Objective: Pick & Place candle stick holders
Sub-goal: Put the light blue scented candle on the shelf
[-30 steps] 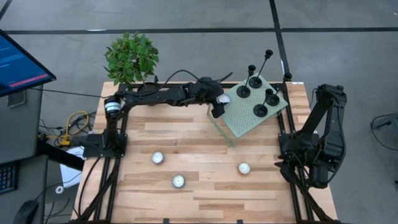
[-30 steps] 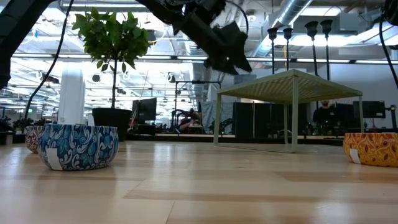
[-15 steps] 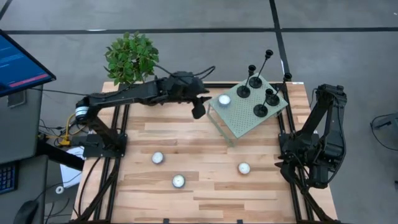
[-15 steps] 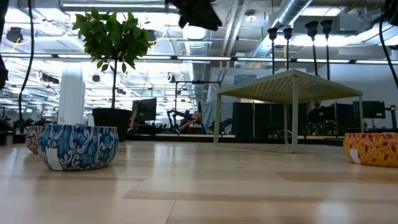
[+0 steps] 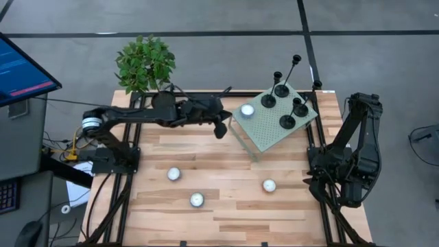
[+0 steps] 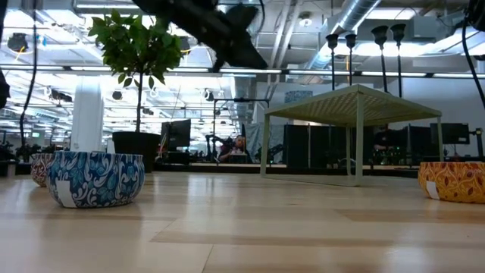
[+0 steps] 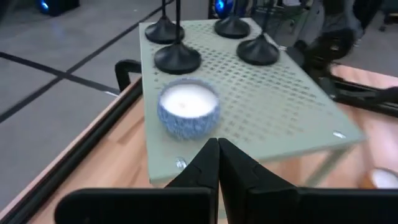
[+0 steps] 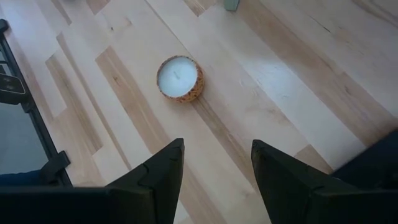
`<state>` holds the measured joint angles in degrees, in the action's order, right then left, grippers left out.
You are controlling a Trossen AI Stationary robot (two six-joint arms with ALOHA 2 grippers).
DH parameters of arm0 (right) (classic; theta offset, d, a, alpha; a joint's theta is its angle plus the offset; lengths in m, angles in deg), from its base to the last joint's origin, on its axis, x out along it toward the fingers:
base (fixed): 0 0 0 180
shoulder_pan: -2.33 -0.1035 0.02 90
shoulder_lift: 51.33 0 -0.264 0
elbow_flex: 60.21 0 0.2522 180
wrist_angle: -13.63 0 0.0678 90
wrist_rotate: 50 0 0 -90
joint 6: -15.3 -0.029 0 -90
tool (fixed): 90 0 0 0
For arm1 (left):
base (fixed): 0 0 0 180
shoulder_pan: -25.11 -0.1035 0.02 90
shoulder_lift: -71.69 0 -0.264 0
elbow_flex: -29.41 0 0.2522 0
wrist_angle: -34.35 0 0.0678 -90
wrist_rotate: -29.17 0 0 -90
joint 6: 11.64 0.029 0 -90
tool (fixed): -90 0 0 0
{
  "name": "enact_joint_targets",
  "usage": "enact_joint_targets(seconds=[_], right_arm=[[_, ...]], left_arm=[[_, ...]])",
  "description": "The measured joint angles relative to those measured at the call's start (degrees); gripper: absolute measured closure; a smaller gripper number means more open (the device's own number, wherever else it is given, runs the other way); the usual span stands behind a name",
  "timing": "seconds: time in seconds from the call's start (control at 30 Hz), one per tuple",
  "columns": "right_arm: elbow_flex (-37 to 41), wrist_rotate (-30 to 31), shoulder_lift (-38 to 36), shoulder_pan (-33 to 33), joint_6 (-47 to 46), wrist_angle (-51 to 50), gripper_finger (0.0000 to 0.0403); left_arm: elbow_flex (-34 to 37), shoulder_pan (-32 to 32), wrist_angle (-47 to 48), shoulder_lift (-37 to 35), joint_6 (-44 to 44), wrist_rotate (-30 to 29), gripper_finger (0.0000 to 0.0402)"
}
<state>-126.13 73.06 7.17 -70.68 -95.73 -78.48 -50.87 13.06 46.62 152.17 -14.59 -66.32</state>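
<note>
The left gripper point(image 5: 220, 130) hung over the wooden table point(image 5: 226, 213) just beside the perforated green stand point(image 5: 271, 130). On the stand stood 4 candle stick holders point(image 5: 287, 121) and 1 white candle point(image 5: 247, 110). The right arm point(image 5: 353, 158) waited folded at the table's right edge, with 3 more candles point(image 5: 197, 200) on the table.

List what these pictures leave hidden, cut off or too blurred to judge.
- Candle holders, low view: bases hidden behind the green stand's top.
- Same holders, left wrist view: stems cut off by the picture's edge.
- Plant pot, high view: covered by the leaves and the left arm.
- Left gripper, low view: a dark shape against ceiling lights, fingers not distinguishable.
- Right gripper: partly hidden under its folded arm in the high view.
</note>
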Motion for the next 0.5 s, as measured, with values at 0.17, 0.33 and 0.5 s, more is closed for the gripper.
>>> enact_joint_targets(seconds=[0.17, 0.33, 0.5], right_arm=[[0.0, 0.0, -0.02, 0.0, -0.01, -0.09, 0.0223], [0.0, 0.0, 0.0, 0.01, -0.01, -0.07, 0.0223], [0.0, 0.0, 0.0, 0.01, -0.01, -0.07, 0.0223]], left_arm=[[-0.11, -0.52, -4.83, 5.84, 0.01, 0.74, 0.04], [-0.03, -1.83, -5.51, 8.96, -0.32, 1.03, 0.04], [-0.07, -3.14, -7.21, 9.41, -0.34, 1.06, 0.04]])
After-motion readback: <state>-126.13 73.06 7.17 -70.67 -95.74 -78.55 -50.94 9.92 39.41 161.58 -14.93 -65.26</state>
